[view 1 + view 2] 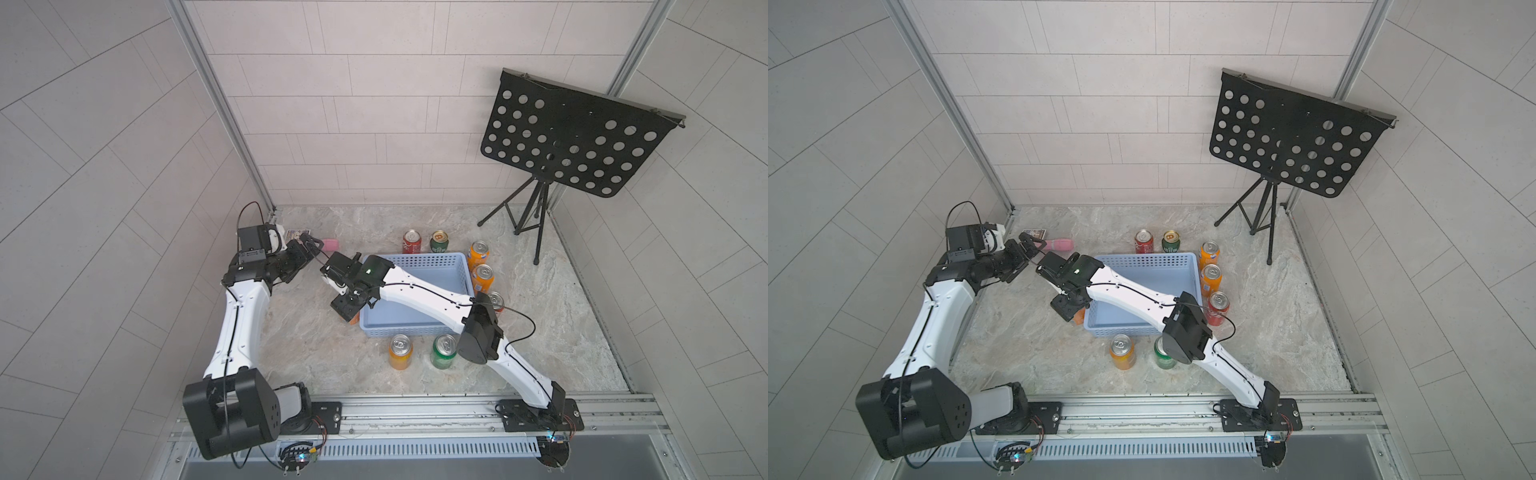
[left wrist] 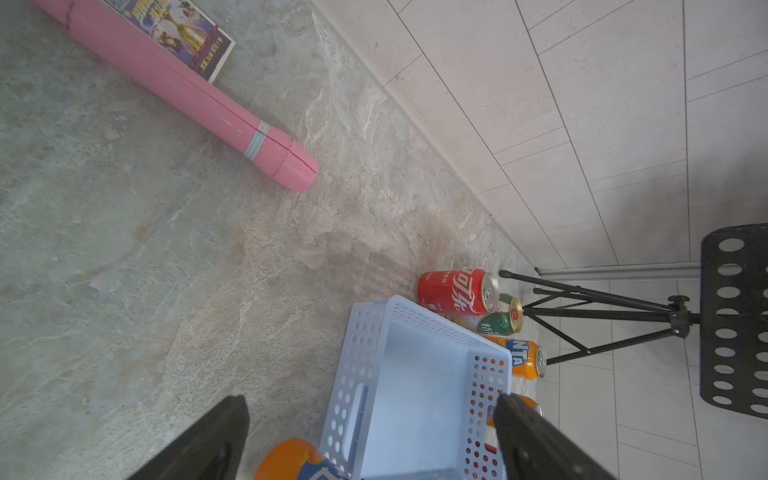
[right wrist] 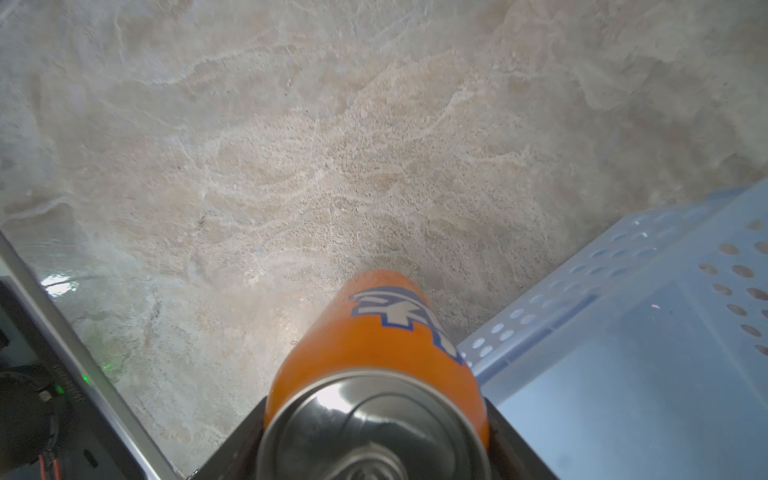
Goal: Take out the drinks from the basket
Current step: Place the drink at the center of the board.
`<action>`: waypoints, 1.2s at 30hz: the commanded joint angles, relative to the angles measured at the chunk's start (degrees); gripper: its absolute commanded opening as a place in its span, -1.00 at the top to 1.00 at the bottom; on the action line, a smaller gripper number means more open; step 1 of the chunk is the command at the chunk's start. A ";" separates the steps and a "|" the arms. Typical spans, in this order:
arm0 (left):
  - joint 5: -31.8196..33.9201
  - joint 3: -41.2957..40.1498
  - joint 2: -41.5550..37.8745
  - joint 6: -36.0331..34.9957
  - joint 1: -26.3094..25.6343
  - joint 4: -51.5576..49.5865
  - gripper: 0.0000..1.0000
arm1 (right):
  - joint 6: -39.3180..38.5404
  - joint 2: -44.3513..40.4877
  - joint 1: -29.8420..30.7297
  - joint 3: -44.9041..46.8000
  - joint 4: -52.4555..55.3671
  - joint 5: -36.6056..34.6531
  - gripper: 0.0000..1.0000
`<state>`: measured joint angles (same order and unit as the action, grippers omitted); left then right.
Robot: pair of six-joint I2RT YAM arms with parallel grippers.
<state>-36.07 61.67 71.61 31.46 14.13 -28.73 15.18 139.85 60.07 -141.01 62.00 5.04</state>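
Orange can [image 3: 365,332] in the clamped right claw [image 3: 374,440] (just outside the basket [image 3: 540,316]); left claw [image 2: 370,436] apart.

The left gripper [image 2: 370,399] keeps its two dark fingers [image 2: 208,440] wide apart, and the pale blue basket [image 2: 357,365] is seen between them on the marble table [image 2: 166,270]. A red can [image 2: 451,291], a green can [image 2: 500,322] and an orange can [image 2: 525,359] are just outside one wall, and a second orange can [image 2: 291,459] is beside another. A pink wand [image 2: 187,95] lies well apart, with a printed card [image 2: 187,33] beside it.
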 commanded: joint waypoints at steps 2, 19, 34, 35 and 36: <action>-1.24 -0.59 0.18 -1.12 0.43 1.58 -1.00 | -0.68 -0.43 0.75 -1.58 -1.62 -1.41 0.51; -1.09 -1.02 0.79 -1.27 1.62 1.49 -1.00 | -1.90 -1.19 1.19 0.26 -1.56 -1.14 -0.50; -1.40 -0.52 0.19 -2.01 1.72 0.89 -1.00 | -3.83 -8.98 1.05 0.29 -1.70 -6.11 -0.74; -1.54 -0.42 0.14 -2.10 1.79 0.58 -1.00 | -3.99 -10.02 1.08 0.69 -1.63 -6.94 -0.73; -1.42 -0.32 0.02 -2.17 1.77 0.35 -1.00 | -4.25 -11.25 1.10 1.35 -1.70 -7.86 -0.72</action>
<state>-36.80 61.34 72.07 30.85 15.42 -27.90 12.19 134.41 60.86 -140.38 60.18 0.73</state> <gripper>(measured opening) 0.999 0.864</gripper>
